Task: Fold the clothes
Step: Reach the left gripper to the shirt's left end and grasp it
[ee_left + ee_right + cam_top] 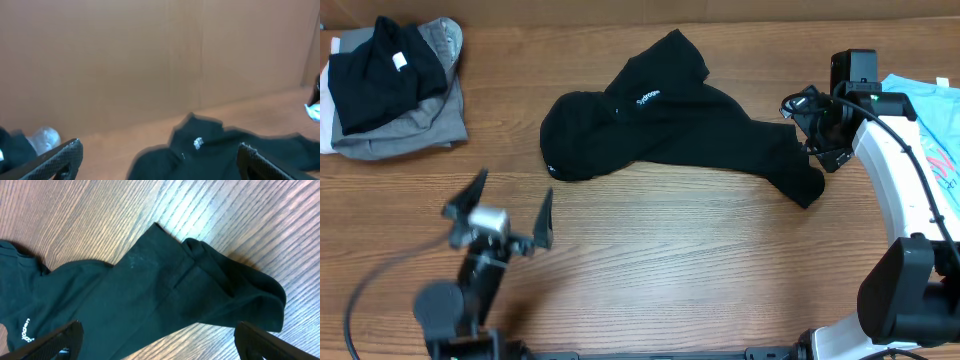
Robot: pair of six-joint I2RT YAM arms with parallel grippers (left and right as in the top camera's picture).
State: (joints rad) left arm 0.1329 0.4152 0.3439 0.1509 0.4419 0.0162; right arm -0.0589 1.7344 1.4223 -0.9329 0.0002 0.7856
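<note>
Right claw point(815, 132), fingers apart, above sleeve end point(806, 184) of black garment point(660, 125), poised to pinch; left claw point(510, 208), likewise splayed, moving over bare table point(700, 270).

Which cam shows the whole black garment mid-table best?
Overhead: the black garment lies fully in frame, crumpled, outline complete. Left wrist shows it blurred and cut off at the bottom edge. Right wrist shows only one end close up, with part of the white print at lower left.
</note>
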